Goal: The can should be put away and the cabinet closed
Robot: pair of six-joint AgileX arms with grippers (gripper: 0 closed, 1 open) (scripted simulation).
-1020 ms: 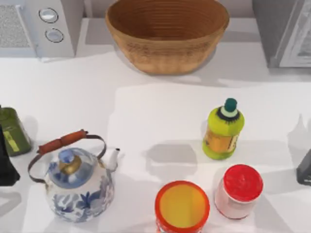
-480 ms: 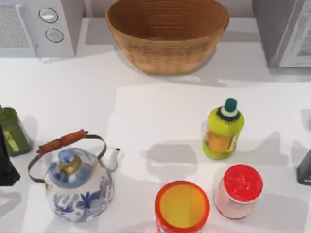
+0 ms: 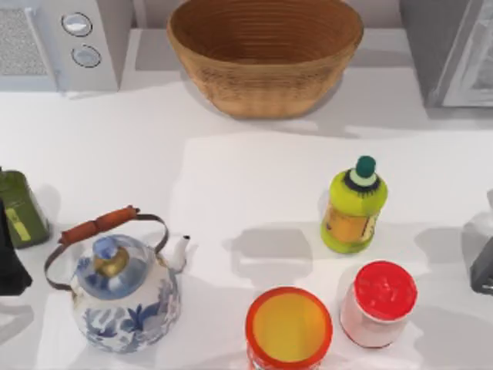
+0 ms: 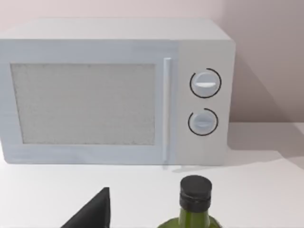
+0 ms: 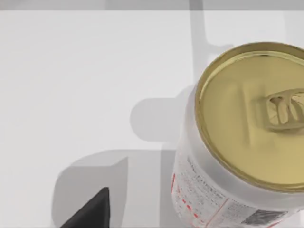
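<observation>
A white table (image 3: 231,177) is lying under both arms. The can (image 5: 247,137) is standing just beside the right gripper (image 3: 484,266); its opening I cannot tell.

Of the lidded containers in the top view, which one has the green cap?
The yellow-green bottle, standing behind the red-lidded jar. Its small dark green cap sets it apart; the jar's lid is red and the orange-rimmed tub has a yellow top.

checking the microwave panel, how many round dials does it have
2: both on the white microwave, one round dial directly above the other dial, beside the door handle; none seem hidden.
</observation>
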